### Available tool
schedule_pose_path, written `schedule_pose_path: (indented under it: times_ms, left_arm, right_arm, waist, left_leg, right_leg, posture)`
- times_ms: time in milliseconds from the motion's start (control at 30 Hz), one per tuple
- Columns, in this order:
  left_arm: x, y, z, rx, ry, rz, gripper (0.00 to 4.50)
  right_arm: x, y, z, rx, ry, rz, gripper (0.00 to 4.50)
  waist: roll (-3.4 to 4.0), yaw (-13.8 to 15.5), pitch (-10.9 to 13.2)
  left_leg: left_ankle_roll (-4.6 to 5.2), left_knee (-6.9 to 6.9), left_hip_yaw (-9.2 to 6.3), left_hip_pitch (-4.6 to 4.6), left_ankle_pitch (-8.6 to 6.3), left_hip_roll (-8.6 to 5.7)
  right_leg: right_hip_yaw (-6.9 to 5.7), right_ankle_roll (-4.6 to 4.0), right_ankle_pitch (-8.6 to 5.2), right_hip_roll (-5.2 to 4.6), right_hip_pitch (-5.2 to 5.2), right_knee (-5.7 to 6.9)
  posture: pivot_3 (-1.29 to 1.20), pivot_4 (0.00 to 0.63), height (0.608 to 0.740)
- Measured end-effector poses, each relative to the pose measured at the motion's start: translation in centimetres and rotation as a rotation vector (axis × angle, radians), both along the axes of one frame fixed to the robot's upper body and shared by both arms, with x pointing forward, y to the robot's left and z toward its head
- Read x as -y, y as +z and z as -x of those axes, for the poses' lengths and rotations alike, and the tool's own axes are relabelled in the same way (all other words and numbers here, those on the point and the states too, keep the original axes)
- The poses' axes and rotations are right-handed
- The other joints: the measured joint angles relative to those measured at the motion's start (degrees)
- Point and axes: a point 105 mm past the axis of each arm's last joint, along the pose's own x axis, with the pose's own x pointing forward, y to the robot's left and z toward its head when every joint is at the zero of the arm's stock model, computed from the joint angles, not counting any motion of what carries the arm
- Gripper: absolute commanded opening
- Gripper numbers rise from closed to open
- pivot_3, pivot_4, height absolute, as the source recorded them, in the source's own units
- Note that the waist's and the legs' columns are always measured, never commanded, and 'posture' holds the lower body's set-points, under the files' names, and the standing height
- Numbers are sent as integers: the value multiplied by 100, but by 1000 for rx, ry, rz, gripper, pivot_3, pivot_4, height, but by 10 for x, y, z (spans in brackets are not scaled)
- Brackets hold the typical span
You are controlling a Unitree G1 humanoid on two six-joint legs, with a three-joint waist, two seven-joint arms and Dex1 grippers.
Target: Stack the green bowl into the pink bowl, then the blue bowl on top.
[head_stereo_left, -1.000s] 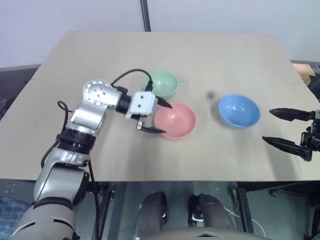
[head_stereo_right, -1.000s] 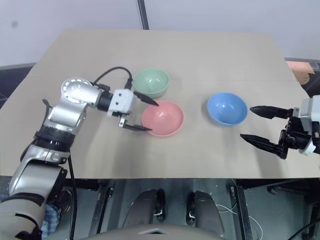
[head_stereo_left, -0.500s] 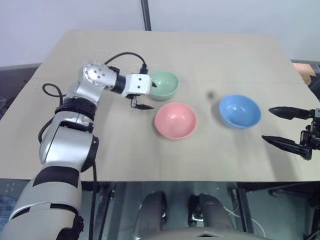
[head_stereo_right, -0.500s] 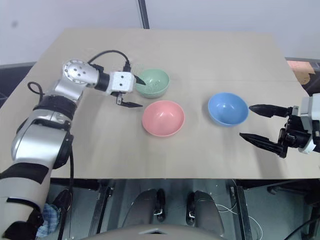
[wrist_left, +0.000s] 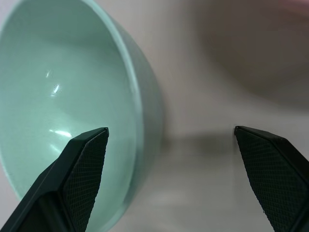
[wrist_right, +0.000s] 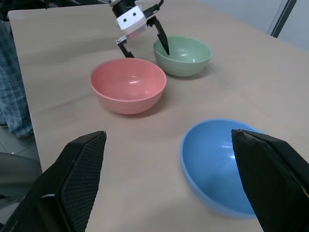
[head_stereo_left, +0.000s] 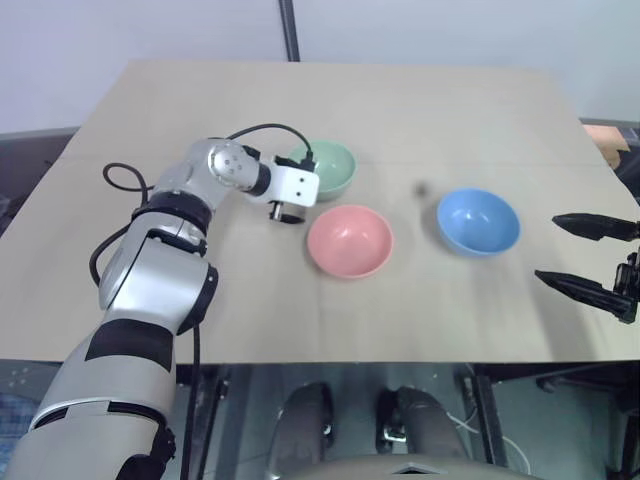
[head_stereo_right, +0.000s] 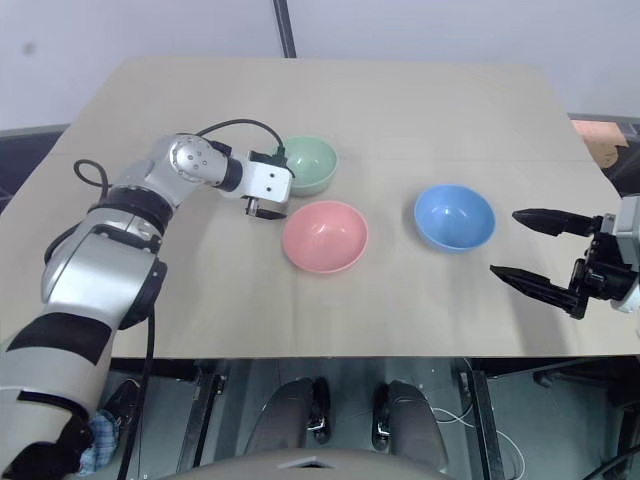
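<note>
The left gripper [wrist_right: 145, 31] hangs at the near-left rim of the green bowl [head_stereo_left: 326, 167], its two fingers spread wide astride that rim. The head views hide the far finger behind the white wrist block; the right wrist view shows both plainly, one finger [wrist_right: 162, 39] dipping inside the bowl, the other outside above the table [head_stereo_left: 420, 110]. The left wrist view confirms it: the bowl wall runs up between the fingertips, one over the pale green inside, one over bare tabletop. Nothing is clamped, and whether a finger touches the rim cannot be told.

Next right and nearer the robot sits the pink bowl [head_stereo_left: 349, 240], just beside the green one but apart from it, upright and empty. Further right, well apart, stands the blue bowl [head_stereo_left: 478, 221], also upright and empty. The small dark speck [head_stereo_left: 423, 187] between green and blue is a smudge on the left eye's lens.

At the right edge the right gripper [head_stereo_left: 590, 256] hovers over the table near the blue bowl, fingers wide apart, holding nothing. Its wrist view looks across all three bowls.
</note>
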Motion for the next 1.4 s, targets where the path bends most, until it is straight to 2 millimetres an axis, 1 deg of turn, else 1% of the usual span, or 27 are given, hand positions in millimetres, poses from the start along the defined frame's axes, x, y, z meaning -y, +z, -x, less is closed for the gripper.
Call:
schedule_pose_path:
  times_ms: [33,100,167,200,233,333,500,633,700,833,900,967,1033,1067,1133,1233,1300,1367,1400]
  left_arm:
    - [0,-1,0,4,2,-3,3596]
    - [0,-4,0,-3,6,-4,2804]
    - [2,-4,0,-5,4,-2,2323]
    - [2,-4,0,-4,2,-1,1709]
    - [3,-5,-1,-3,1,-1,1400]
    - [3,-5,0,-2,-1,-5,51]
    - [3,-4,-1,9,-2,-2,51]
    - [-3,0,-6,70,23,-6,51]
    - [-2,3,-8,89,28,7,51]
    - [19,31,-9,110,-14,141,51]
    - [39,44,0,58,-102,240,51]
    - [55,48,11,-2,-197,276,51]
    - [65,52,24,-56,-302,269,51]
    - [67,52,29,-74,-339,259,51]
    - [70,52,40,-111,-419,236,51]
    - [71,48,54,-166,-493,219,51]
    - [65,45,63,-205,-515,182,51]
    - [58,44,68,-221,-512,144,51]
    - [49,44,72,-230,-502,103,51]
  right_arm:
    - [-1,0,0,2,3,2,4500]
    - [0,1,1,4,0,3,4500]
    - [0,1,1,4,-1,3,4500]
    - [0,1,1,4,-2,3,4500]
    - [0,1,1,3,-2,3,4500]
    - [0,0,1,1,-4,3,4500]
    - [0,0,1,1,-4,3,4500]
    - [0,0,1,0,-2,4,4500]
    - [0,0,1,-1,0,7,4500]
    - [-2,2,-1,8,6,9,4500]
    - [-2,2,-1,8,5,10,4500]
    - [-2,2,-1,8,6,10,4500]
    - [-2,2,-1,9,6,11,4500]
    - [-2,2,-1,8,6,11,4500]
    - [-1,2,-1,8,5,12,4500]
    - [-1,1,-1,6,5,12,4500]
    - [-2,0,0,3,5,12,4500]
    - [-2,0,0,2,5,9,4500]
    - [-2,-1,0,1,5,8,4500]
  waist:
    - [0,1,0]
    - [0,0,0]
    - [0,0,0]
    - [0,0,0]
    - [0,0,0]
    - [0,-2,0]
    - [0,0,0]
    - [0,-5,0]
    - [-1,-1,1]
    - [-4,17,3]
    - [-4,16,2]
    - [-4,5,3]
    - [-3,-9,3]
    - [-2,-27,3]
    - [-1,-36,2]
    - [0,-34,3]
    - [0,-39,3]
    - [0,-37,3]
    - [1,-42,3]
  left_leg:
    - [1,0,0,0,-1,0]
    - [4,0,0,0,-3,0]
    - [3,0,0,0,-2,0]
    - [3,0,0,0,-2,0]
    - [3,0,0,0,-2,0]
    - [2,0,0,0,-1,0]
    - [-3,0,0,0,2,0]
    - [-3,0,0,0,2,0]
    - [-4,0,0,0,2,0]
    - [-8,12,-9,-11,5,0]
    - [-8,18,-9,-15,5,-1]
    - [-8,24,-9,-18,5,0]
    - [-9,30,-9,-17,5,1]
    - [-9,31,-7,-14,6,2]
    - [-10,35,-7,-9,6,3]
    - [-9,51,-8,-7,5,6]
    - [-7,60,-8,-7,4,8]
    - [0,65,-9,-7,0,8]
    - [8,64,-8,-4,-5,8]
  right_leg:
    - [0,0,0,0,0,1]
    - [-1,0,0,0,0,0]
    - [-1,0,0,0,0,0]
    - [-1,0,0,0,0,0]
    - [-1,0,0,0,0,0]
    - [-1,0,0,0,0,1]
    - [-1,0,0,0,0,1]
    - [-1,0,0,0,0,1]
    - [-1,0,0,0,0,1]
    - [-12,0,0,-2,-1,0]
    - [-14,0,0,-3,0,0]
    - [-16,0,0,-1,-1,1]
    - [-15,0,0,1,-1,6]
    - [-12,0,0,4,-1,9]
    - [-9,-1,0,5,-1,23]
    - [-6,-2,-1,3,-1,42]
    - [-2,-2,-1,2,-1,51]
    - [-1,-2,-1,1,-1,57]
    - [2,-3,-1,1,-1,60]
  posture:
    - [0,150,740]
    - [0,150,740]
    - [0,150,740]
    - [0,150,740]
    - [0,150,740]
    - [0,150,740]
    - [0,150,740]
    - [0,150,740]
    - [0,150,740]
    - [0,150,740]
    - [0,150,740]
    - [0,150,740]
    - [0,150,740]
    - [0,150,740]
    - [0,150,740]
    - [0,150,740]
    - [0,150,740]
    - [0,150,740]
    - [0,150,740]
